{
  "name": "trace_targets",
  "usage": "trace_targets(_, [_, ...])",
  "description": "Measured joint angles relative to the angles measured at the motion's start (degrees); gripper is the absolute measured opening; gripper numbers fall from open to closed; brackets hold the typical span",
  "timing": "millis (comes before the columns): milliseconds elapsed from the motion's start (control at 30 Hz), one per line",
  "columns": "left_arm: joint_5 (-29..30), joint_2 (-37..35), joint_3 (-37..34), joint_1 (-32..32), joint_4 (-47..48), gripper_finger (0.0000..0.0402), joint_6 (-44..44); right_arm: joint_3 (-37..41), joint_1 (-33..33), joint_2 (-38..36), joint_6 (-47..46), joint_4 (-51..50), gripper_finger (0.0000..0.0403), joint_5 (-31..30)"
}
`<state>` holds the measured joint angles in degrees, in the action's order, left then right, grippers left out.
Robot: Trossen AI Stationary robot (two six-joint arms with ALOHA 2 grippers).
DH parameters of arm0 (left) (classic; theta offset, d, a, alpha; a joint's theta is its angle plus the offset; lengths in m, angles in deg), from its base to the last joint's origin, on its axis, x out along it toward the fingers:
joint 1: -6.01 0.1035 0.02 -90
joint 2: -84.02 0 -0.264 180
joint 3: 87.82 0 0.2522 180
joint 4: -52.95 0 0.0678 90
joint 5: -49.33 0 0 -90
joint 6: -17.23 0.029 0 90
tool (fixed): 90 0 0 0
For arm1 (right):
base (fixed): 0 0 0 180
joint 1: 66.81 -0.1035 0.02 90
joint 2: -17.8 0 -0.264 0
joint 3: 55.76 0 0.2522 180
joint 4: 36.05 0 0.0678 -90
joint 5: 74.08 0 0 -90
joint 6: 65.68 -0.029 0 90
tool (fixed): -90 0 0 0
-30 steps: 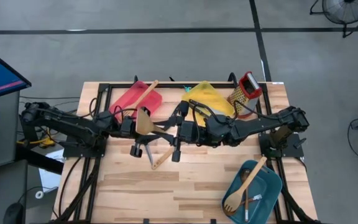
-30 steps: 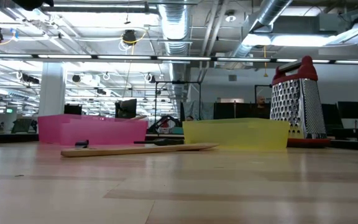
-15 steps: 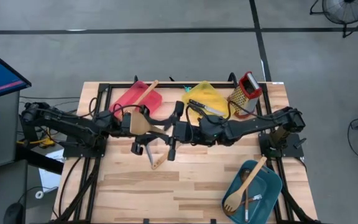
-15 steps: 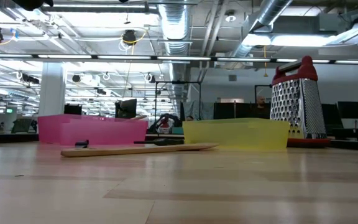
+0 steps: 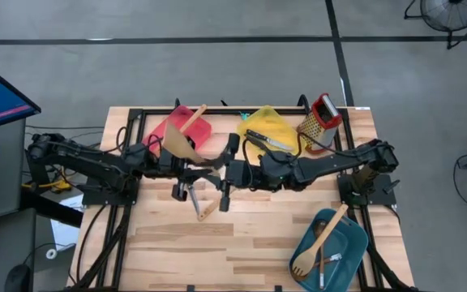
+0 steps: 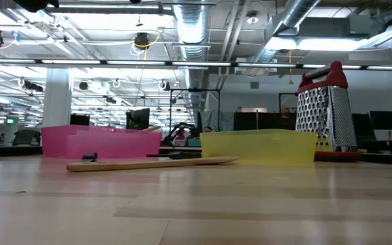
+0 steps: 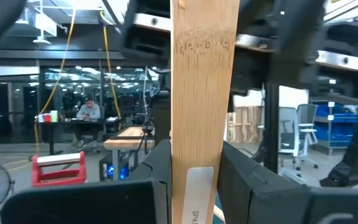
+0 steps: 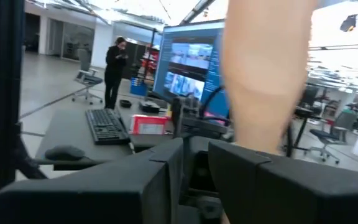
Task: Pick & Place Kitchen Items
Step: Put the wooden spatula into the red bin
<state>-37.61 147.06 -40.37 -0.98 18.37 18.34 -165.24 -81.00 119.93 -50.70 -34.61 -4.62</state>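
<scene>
A pale wooden spatula [image 5: 177, 146] is held above the table's middle, between my two grippers. Its blade points toward the red tray [image 5: 159, 131] and its handle runs toward the table's right. My left gripper [image 5: 187, 165] is shut on it, and the wood stands between its fingers in the left wrist view [image 7: 204, 93]. My right gripper [image 5: 220, 167] meets the handle's other end. A second wooden utensil [image 5: 206, 208] lies flat on the table below them and shows in the low view [image 6: 148, 163]. My left gripper pinches the spatula's flat wooden handle [image 7: 199, 158] between its two fingers [image 7: 160, 177], just above a white sticker. The spatula is lifted clear of the table. My right gripper is shut at the handle's free end [image 5: 215, 163], coming level from the table's right. Its own fingers [image 8: 247, 168] hide the place of contact. The pale wood [image 8: 260, 87] rises beyond them.
The red tray holds a wooden spatula [image 5: 191, 120]. A yellow tray [image 5: 284, 123] holds a black-handled knife [image 5: 264, 139]. A steel grater with a red top [image 5: 323, 113] stands at the far right. A teal tray [image 5: 353, 235] at the near right holds a wooden fork [image 5: 319, 243].
My right gripper has gone a little toward the table's left. The held spatula has turned: its blade has swung toward the far left, toward the red tray, while the handle end stays at my right gripper.
</scene>
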Motion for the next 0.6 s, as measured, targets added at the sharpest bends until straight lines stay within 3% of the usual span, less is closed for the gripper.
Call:
trace_targets(467, [0.1,0.0,0.0,0.0,0.8,0.0061,0.0,0.1,-1.4,-0.9,3.3,-0.6,0.0056,-1.2])
trace_targets(600, [0.2,0.0,0.0,0.0,2.1,0.0061,0.1,0.1,-4.1,-4.2,3.6,-5.8,0.0056,-7.7])
